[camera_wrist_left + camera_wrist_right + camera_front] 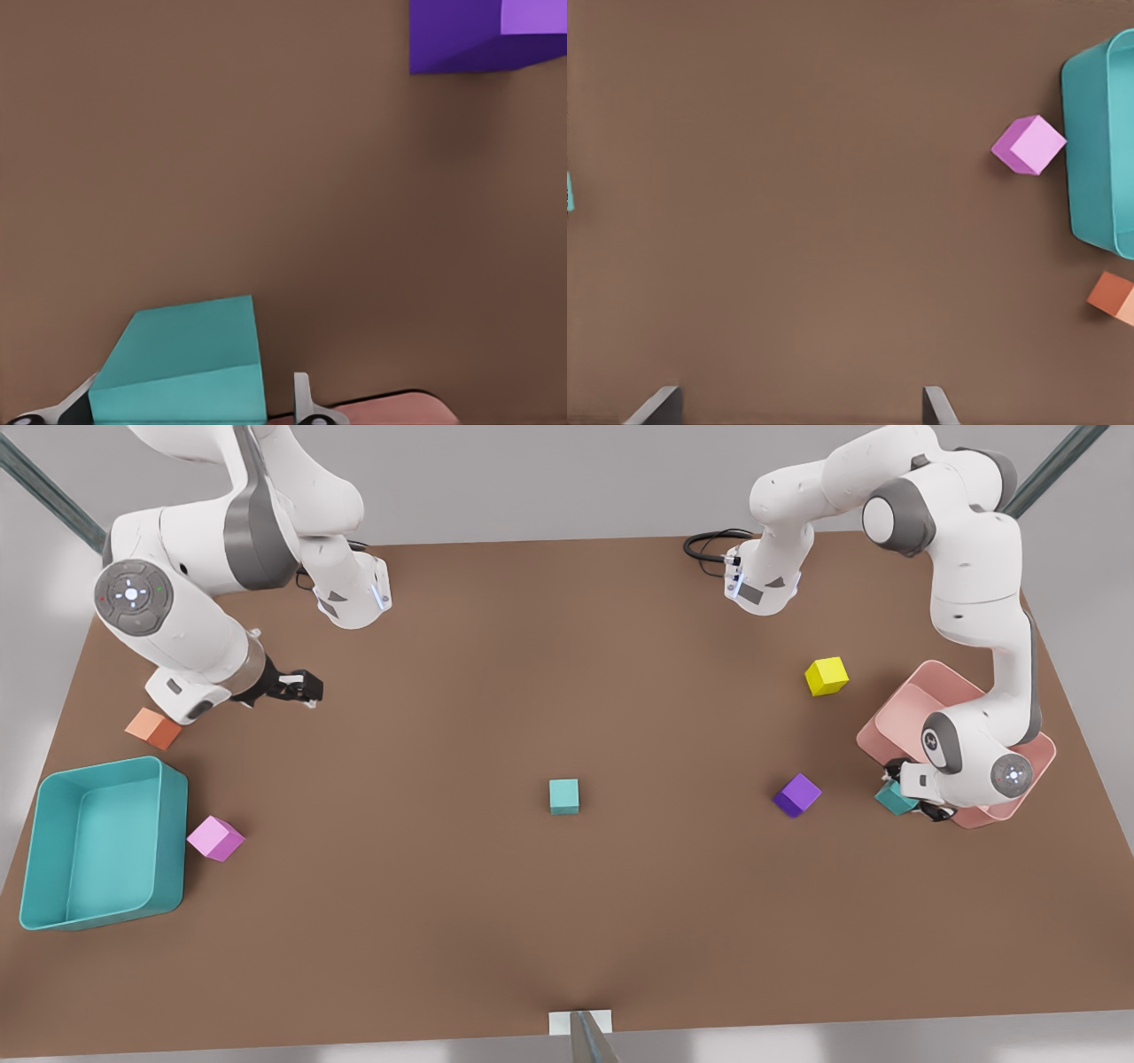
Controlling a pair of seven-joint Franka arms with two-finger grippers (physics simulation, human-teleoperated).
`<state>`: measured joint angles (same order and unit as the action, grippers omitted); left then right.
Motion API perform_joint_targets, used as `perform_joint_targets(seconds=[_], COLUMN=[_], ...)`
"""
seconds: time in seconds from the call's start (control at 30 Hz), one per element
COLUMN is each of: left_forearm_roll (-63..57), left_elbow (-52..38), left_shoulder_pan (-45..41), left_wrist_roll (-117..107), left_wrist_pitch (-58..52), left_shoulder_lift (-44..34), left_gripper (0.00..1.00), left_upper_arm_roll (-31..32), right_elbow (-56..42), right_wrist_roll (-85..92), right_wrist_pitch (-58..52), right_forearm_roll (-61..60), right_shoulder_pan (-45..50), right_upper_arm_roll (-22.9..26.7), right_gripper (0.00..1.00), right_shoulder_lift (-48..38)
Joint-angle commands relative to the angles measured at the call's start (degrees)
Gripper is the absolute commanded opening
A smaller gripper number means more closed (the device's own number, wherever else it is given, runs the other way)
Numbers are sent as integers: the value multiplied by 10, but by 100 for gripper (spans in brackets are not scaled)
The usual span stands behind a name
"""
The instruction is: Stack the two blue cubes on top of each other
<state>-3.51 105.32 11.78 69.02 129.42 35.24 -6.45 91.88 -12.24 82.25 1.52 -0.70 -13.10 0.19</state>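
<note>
**A:** Looking at the left claw [912, 802] first, low at the front view's right: what has it got?

**B:** Its fingers [303, 400] sit on either side of a small plain teal cube [182, 363], not yet pinching it. In the front view that cube [895, 799] is tilted and lies right at the edge of a shallow pink rectangular tray [908, 700].

**A:** And the right claw [306, 688]?

**B:** Upper left of the front view, hanging over bare brown desk [532, 646]. Its two fingertips [660, 405] stand spread wide with nothing between them.

**A:** Where is the second small teal cube [563, 796]?

**B:** Alone near the middle of the desk, sitting flat, well apart from both claws.

**A:** What lies around the cube at the left claw?

**B:** A dark purple cube [796, 794] is near it, toward the centre; a yellow cube [826, 676] sits farther up, beside the pink tray.

**A:** And the left of the front view?

**B:** An orange cube [153, 728] just below the right arm, then a large teal rectangular bin [173, 841] in the lower left, with a pink cube [215, 838] just beside its wall.
</note>
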Motion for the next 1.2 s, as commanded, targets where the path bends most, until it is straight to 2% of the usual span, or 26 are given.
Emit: perform_joint_targets(seconds=[0.0, 0.1, 0.23, 0.33, 0.43, 0.67, 0.8, 0.9, 0.93, 0.97, 1.03, 1.1, 1.17], left_forearm_roll=[0, 3, 4, 4, 10, 10, 10, 16, 50, 70, 105, 112, 122], left_elbow=[0, 0, 0, 0, -1, -3, -6, -13, -39, -51, -114, -198, -304], left_shoulder_pan=[0, -2, -2, -3, -6, -33, -160, -269, -322, -345, -415, -512, -546], left_wrist_roll=[36, 36, 36, 36, 36, -56, -402, -660, -787, -851, -1061, -1234, -1313], left_wrist_pitch=[9, 9, 21, 26, 26, 24, -3, -130, -181, -188, -215, -215, -214], left_shoulder_lift=[0, 3, 9, 13, 12, -10, -83, -141, -144, -141, -117, -50, 37], left_gripper=[100, 92, 92, 85, 71, 69, 69, 69, 69, 69, 70, 70, 70], left_upper_arm_roll=[-1, -6, -9, -9, -10, -10, -10, -10, -8, 0, 35, 36, 42], right_elbow=[0, -1, -1, -1, -1, -1, -1, -1, 0, 0, 0, 0, 0], right_wrist_roll=[84, 84, 84, 94, 93, 92, 92, 92, 92, 92, 92, 92, 92], right_wrist_pitch=[2, 3, 4, 5, 5, 5, 4, 4, 4, 4, 3, 3, 2], right_forearm_roll=[-1, -1, -1, -2, -3, -9, -9, -9, -10, -9, -10, -10, -10], right_shoulder_pan=[-61, -61, -61, -61, -61, -61, -61, -61, -61, -60, -60, -60, -60], right_upper_arm_roll=[-3, -3, -3, 1, 1, 5, 9, 12, 13, 16, 17, 20, 20], right_gripper=[100, 100, 100, 100, 100, 100, 100, 100, 100, 100, 100, 100, 100], right_shoulder_lift=[1, 5, 5, 5, 7, 3, 3, 3, 3, 3, 3, 4, 3])
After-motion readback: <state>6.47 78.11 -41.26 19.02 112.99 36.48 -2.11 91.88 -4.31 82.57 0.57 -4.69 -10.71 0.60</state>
